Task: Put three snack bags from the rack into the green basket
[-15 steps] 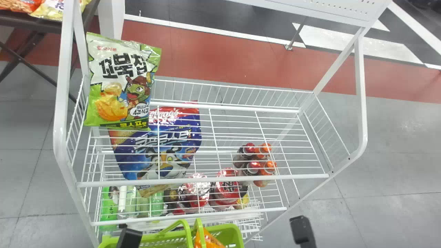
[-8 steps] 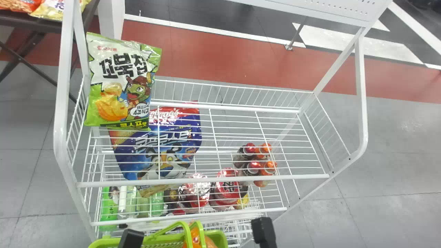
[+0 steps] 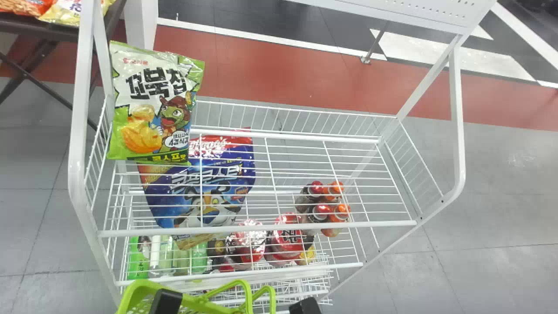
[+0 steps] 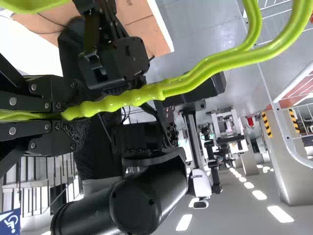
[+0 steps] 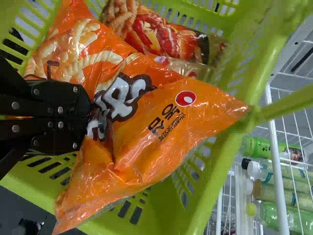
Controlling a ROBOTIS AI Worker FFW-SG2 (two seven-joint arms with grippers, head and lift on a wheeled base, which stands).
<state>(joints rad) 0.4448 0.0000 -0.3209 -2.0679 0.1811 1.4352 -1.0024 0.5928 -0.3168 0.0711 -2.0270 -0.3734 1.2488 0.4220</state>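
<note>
At the bottom edge of the head view are my left gripper (image 3: 165,301) and, farther right, my right gripper (image 3: 305,306). The green basket (image 3: 141,293) lies beside the left one. In the left wrist view, my left gripper (image 4: 62,115) is shut on the basket's green handle (image 4: 195,73). My right gripper (image 5: 89,116), in its wrist view, is shut on an orange snack bag (image 5: 161,132) at the basket (image 5: 264,44); how deep the bag sits I cannot tell. A red-brown snack bag (image 5: 166,39) lies inside. On the white rack (image 3: 261,227) leans a green-white snack bag (image 3: 152,104).
Below the rack's top shelf are a blue bag (image 3: 205,187), red packs (image 3: 285,240), small bottles with red and orange caps (image 3: 329,205) and green bottles (image 3: 139,261). A dark table (image 3: 39,28) with snack bags stands at the back left.
My right gripper has moved left and down in the head view. The basket has shifted and tilted there, and the orange bag seen in it earlier has dropped below the edge. My left gripper has barely moved.
</note>
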